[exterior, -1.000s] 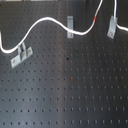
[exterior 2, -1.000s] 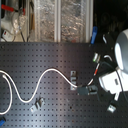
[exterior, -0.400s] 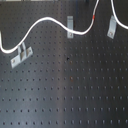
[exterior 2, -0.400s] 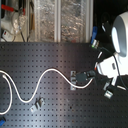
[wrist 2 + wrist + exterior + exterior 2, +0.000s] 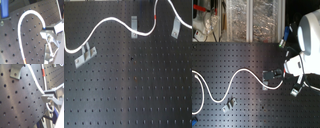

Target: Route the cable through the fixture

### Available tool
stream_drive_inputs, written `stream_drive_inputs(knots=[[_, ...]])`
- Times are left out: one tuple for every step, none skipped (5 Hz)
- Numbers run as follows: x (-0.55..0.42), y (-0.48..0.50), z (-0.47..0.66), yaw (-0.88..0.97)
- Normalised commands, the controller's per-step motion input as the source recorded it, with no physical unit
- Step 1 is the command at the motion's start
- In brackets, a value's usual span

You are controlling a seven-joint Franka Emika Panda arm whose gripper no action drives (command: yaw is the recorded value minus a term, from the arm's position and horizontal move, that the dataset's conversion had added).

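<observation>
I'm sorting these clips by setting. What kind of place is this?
Probably a robotics lab bench: a black perforated breadboard with bolted metal brackets, a white cable, and cluttered shelving behind.

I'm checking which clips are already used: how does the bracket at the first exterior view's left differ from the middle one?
The left bracket lies low and slanted with the cable passing just above it; the middle bracket stands upright with the cable crossing its foot. Both are small grey metal pieces on the black pegboard.
</observation>
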Motion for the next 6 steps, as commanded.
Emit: stream_drive_inputs(knots=[[0.179,0.298,0.16,0.00],[0.148,0.282,0.18,0.00],[0.235,0.370,0.13,0.00],[0.353,0.482,0.08,0.00],[0.421,0.523,0.07,-0.03],[0.413,0.507,0.06,-0.03]])
